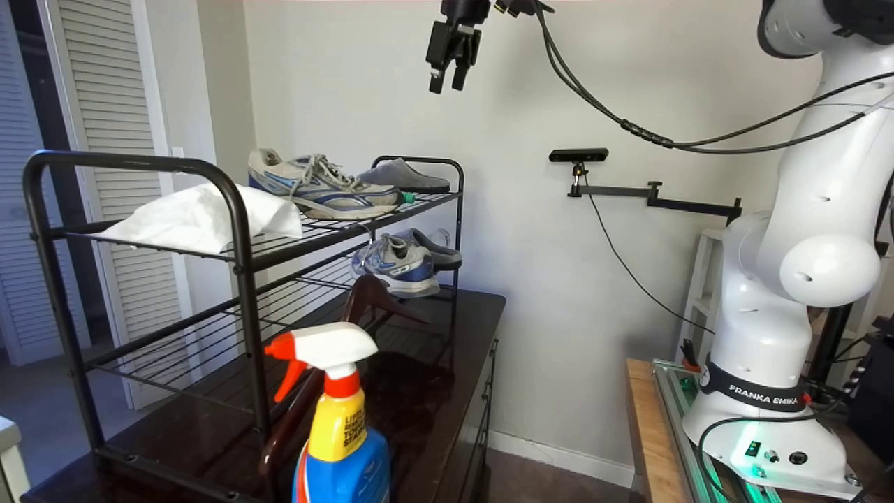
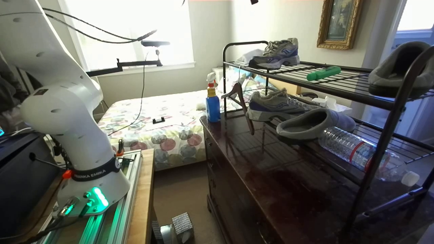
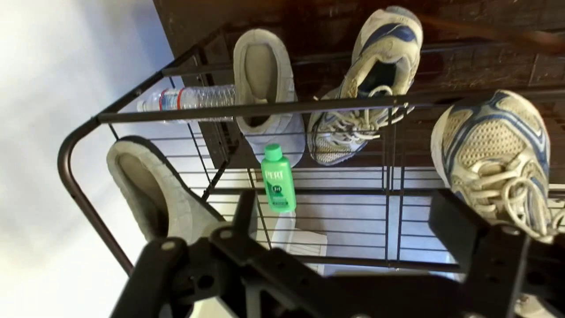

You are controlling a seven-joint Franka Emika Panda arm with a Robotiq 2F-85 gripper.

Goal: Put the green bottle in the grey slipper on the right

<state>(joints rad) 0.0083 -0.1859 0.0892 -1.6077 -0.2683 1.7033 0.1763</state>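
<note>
Gripper (image 1: 447, 84) hung high in an exterior view, well above the level of the rack (image 1: 126, 161). Fingers (image 3: 457, 225) stood wide apart in the wrist view, broad gap between the tips, holding nothing.

The green bottle (image 3: 280, 185) lay on its side on the top shelf (image 3: 335, 104), outside the grey slipper (image 2: 386, 76), between it and the top shoe (image 2: 276, 52), apart from both. Label faced up, PERT readable in the wrist view. In an exterior view only its cap (image 1: 409, 198) peeked out past the top shoe, on the side toward the arm (image 1: 765, 328); the rest was hidden. The grey slipper sat sole down, mouth up, at the end of that shelf, at the right edge of an exterior view; in the wrist view one finger covered part of its toe.

Lower shelf (image 1: 160, 333) held the twin slipper (image 2: 301, 134), with the lower shoe (image 2: 271, 103) on one side and a clear water bottle (image 2: 359, 151) lying on the other; couldn't tell if that one touched the slipper. A white bundle (image 1: 188, 220) lay on the top shelf, at the opposite end from the grey slipper. Spray bottle (image 1: 342, 419) stood upright on the dresser (image 2: 298, 193), like the rack. Hanger (image 1: 369, 293) hung at the rack's side. A spotted bed (image 2: 156, 112) stood beyond.
</note>
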